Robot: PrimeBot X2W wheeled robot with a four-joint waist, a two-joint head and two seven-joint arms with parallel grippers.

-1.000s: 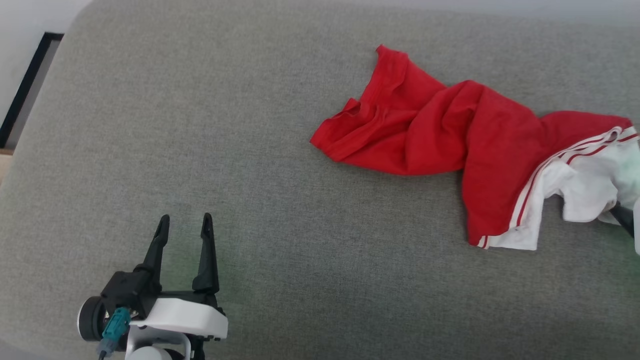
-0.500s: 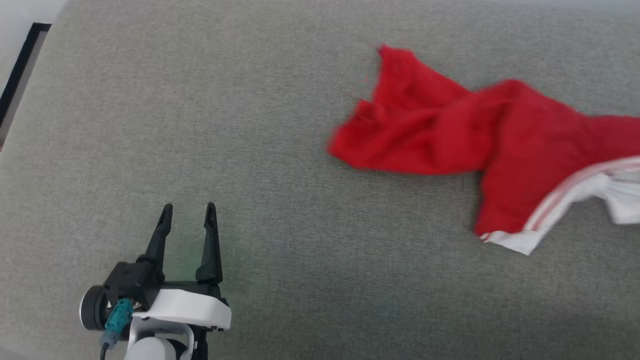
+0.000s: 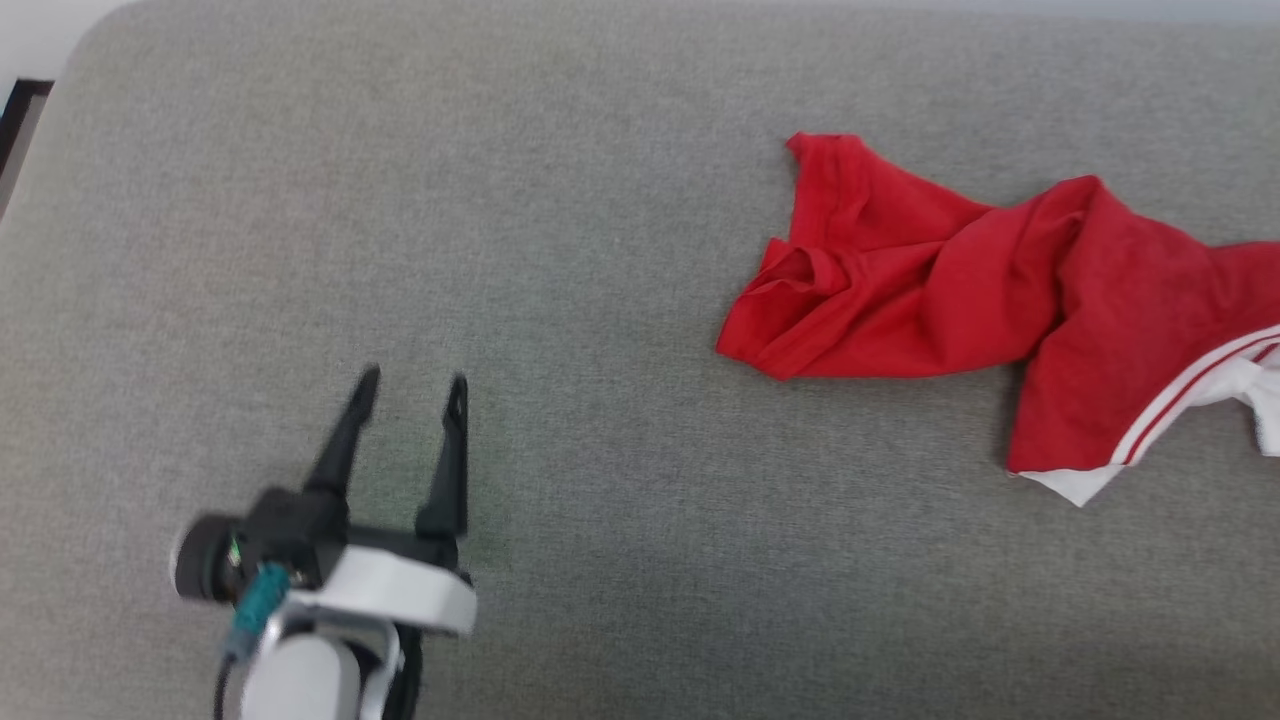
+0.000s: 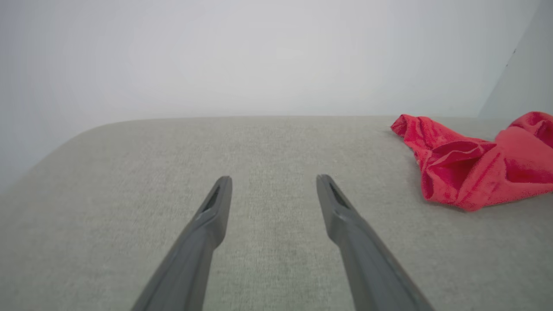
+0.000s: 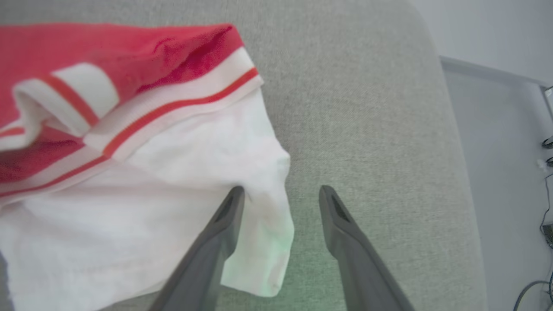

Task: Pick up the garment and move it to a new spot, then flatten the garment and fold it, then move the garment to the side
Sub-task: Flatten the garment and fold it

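Jaws of the left gripper (image 3: pixel 413 378) stand spread and empty over bare grey upholstery at the near left. Jaws of the right gripper (image 5: pixel 282 190) are likewise spread and pinch nothing, though the white sleeve edge lies against one finger and laps into the gap. One garment (image 3: pixel 950 300) noted: crumpled, with the red body toward the middle and the striped band and white sleeve toward the right, resting on the right half of the padded surface (image 3: pixel 600 150). Its left half lies open from the left gripper to the rounded far corner. Beyond the sleeve a bare strip runs to the surface's rounded edge, with pale floor (image 5: pixel 497 172) and dark cables (image 5: pixel 548 142) past it. Count: two grippers, two fingers each; one cloth.
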